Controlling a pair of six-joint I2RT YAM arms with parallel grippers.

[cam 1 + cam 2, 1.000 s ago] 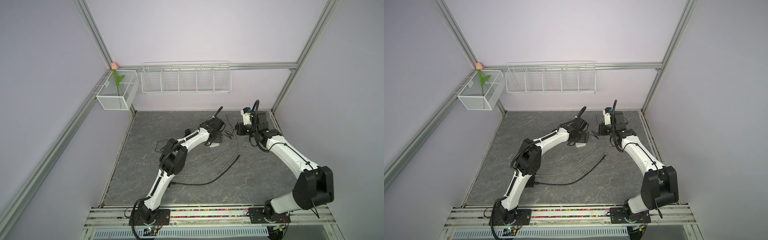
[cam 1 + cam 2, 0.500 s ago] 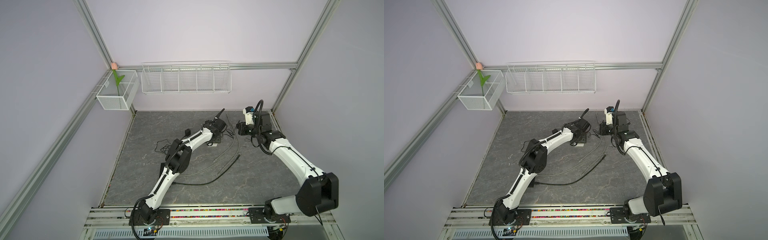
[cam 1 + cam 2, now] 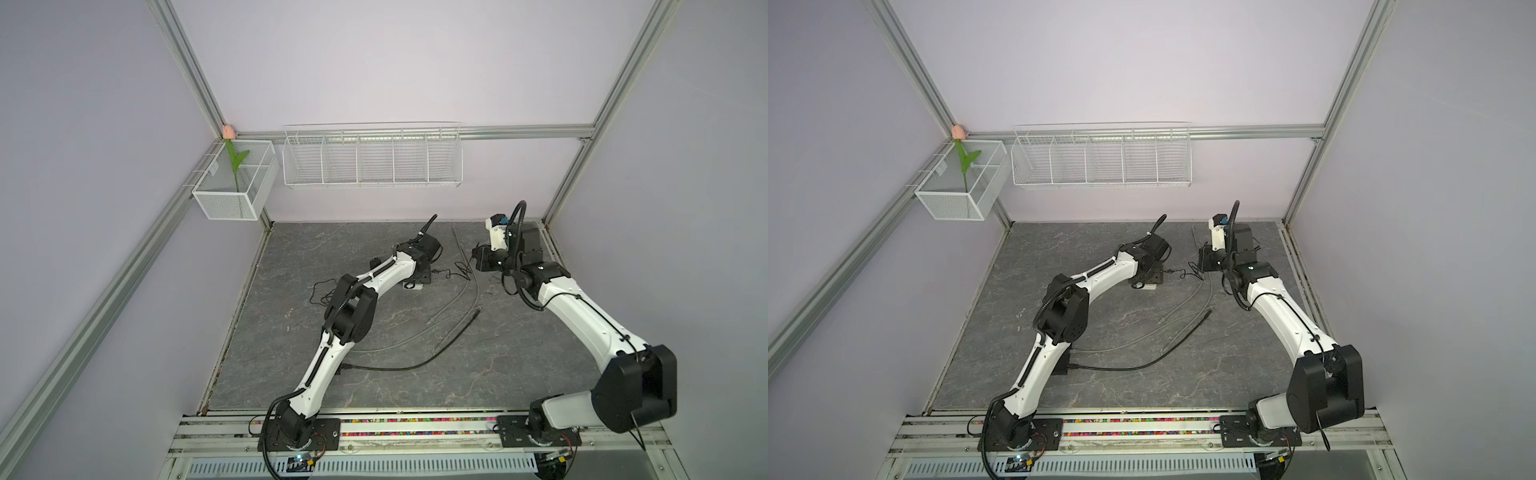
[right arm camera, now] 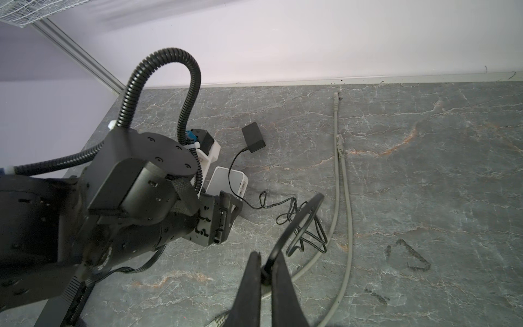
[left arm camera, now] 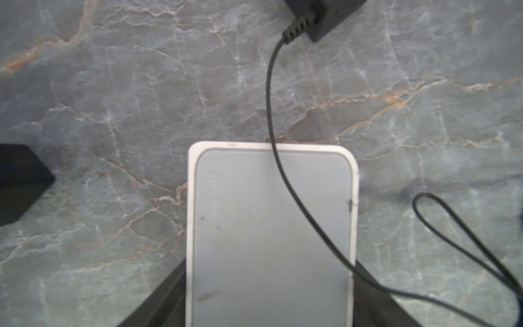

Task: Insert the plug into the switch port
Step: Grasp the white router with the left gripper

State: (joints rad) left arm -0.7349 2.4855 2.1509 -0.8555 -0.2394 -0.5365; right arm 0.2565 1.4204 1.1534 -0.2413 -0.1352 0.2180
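Observation:
The switch (image 5: 268,226) is a flat white box lying on the grey stone table, and it also shows as the switch (image 4: 223,178) and the switch (image 3: 413,286). My left gripper (image 5: 270,271) is shut on it, one black finger against each long side. A thin black power cord (image 5: 271,113) crosses the switch top and runs to a black adapter (image 4: 253,137). My right gripper (image 4: 266,269) hangs to the right of the switch, shut on that cord (image 4: 294,223). The plug is hidden between the fingers. The switch port is not in view.
Two grey network cables (image 4: 336,170) lie along the table to the right of the switch. A thicker black cable (image 3: 415,365) curves across the middle. Loose loops of the thin cord (image 4: 308,235) sit between the two grippers. A wire rack (image 3: 372,156) hangs on the back wall.
The left jaws have narrowed onto the switch. The left gripper has moved a little to the left, with the switch. The right gripper stays shut on the cord.

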